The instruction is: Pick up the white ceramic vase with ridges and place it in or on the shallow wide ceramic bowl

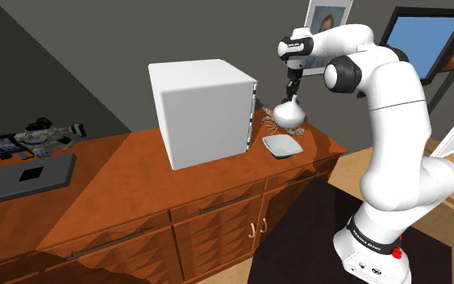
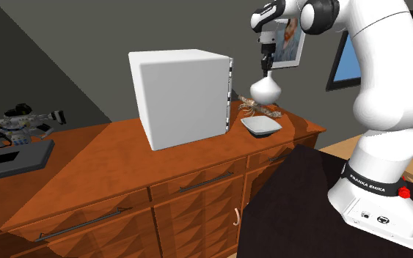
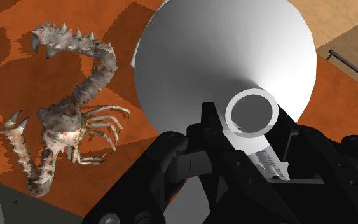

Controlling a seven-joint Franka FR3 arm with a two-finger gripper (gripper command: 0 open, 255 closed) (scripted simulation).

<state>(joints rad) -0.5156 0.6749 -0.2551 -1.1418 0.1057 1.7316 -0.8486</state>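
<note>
Clasping vase neck between the fingers.

The arm is white and smooth with dark joints, a black gripper, a black band with white letters and a red button.

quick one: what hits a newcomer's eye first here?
The black gripper holds a white vase by its neck in the air, with the shallow white bowl just below it. Next come the big white cube on the wooden sideboard, and the spiny crab figure on the wood near the bowl.
</note>
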